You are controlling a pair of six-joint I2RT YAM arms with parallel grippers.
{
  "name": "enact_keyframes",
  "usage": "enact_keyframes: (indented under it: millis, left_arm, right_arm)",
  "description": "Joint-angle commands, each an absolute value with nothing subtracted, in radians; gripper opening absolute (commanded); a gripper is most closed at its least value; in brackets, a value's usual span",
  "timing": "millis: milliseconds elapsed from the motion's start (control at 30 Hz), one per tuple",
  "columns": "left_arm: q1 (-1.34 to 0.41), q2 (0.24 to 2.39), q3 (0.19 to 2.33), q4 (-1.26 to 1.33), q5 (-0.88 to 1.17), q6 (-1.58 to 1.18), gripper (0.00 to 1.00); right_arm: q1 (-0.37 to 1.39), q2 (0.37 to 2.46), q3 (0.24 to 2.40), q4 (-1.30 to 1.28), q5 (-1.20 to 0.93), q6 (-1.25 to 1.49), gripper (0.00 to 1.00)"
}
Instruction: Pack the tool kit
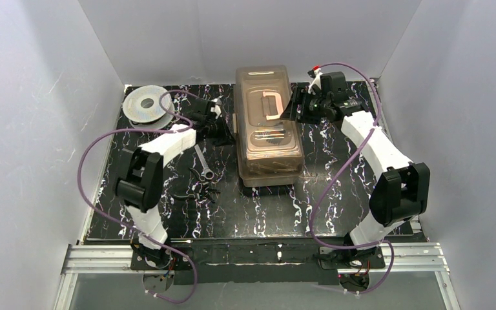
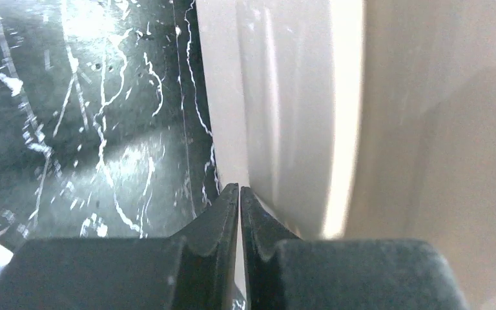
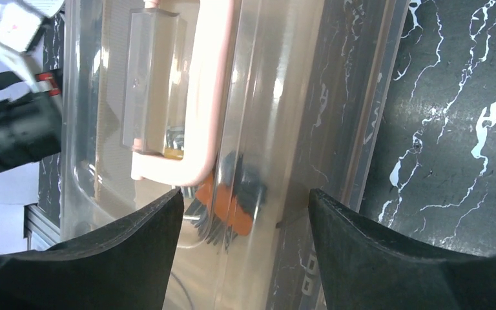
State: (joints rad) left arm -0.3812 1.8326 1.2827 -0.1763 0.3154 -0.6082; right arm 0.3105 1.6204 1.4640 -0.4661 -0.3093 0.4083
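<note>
The kit (image 1: 269, 129) lies toward the back of the counter (image 1: 265, 210), about midway across, its long sides running near to far; its far end sits close to the counter's back edge, just short of the back wall (image 1: 232, 39). The smoky lid (image 1: 263, 77) is down and the pink handle (image 1: 271, 106) lies flat on it; through the lid the right wrist view shows an orange-and-black item (image 3: 229, 206) by the handle's end. Raised characters on the kit's rim in that view are too blurred to read.

The right claw (image 3: 245, 194) hangs over the kit's right edge, level with the handle; its fingers (image 3: 135, 245) are spread wide and hold nothing, one above the lid, the other above the rim where kit meets counter. The left claw (image 2: 239, 188) is at the kit's left wall, its fingers pressed tip to tip with nothing between them; the tips are just beside the beige wall, and whether they touch it cannot be told.

A wide band of counter shows between the kit's near end and the arm bases; a wider stretch runs along its right side under the right arm. To the left, a wrench (image 1: 203, 161) lies near the kit's near-left corner; small dark tools (image 1: 200, 192) lie nearer the bases; a spool (image 1: 143, 103) sits at the far-left corner, well apart from the kit. White walls close the counter in on the left, back and right.
</note>
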Motion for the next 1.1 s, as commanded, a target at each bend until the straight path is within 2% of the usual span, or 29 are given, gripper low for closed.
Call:
enact_keyframes:
  millis: [0,267,467,567,867,1067]
  left_arm:
    - [-0.398,1.601,1.239,-0.194,0.239,-0.562,0.08]
    - [-0.397,1.479,1.153,-0.22,0.063,-0.557,0.12]
    - [-0.396,1.538,1.181,-0.214,-0.049,-0.564,0.06]
    - [-0.396,1.597,1.198,-0.123,-0.049,-0.56,0.0]
    - [-0.408,1.8,1.343,-0.052,0.076,-0.576,0.0]
    - [-0.458,1.787,1.347,-0.013,0.119,-0.489,0.0]
  right_arm:
    - [0.321,1.502,1.448,-0.467,-0.324,0.438,0.79]
    - [0.272,1.375,1.349,-0.426,-0.247,0.458,0.79]
    - [0.262,1.349,1.329,-0.441,-0.217,0.466,0.78]
    - [0.262,1.329,1.322,-0.443,-0.181,0.469,0.77]
    - [0.254,1.297,1.317,-0.457,-0.118,0.459,0.77]
    - [0.248,1.304,1.305,-0.455,-0.132,0.456,0.77]
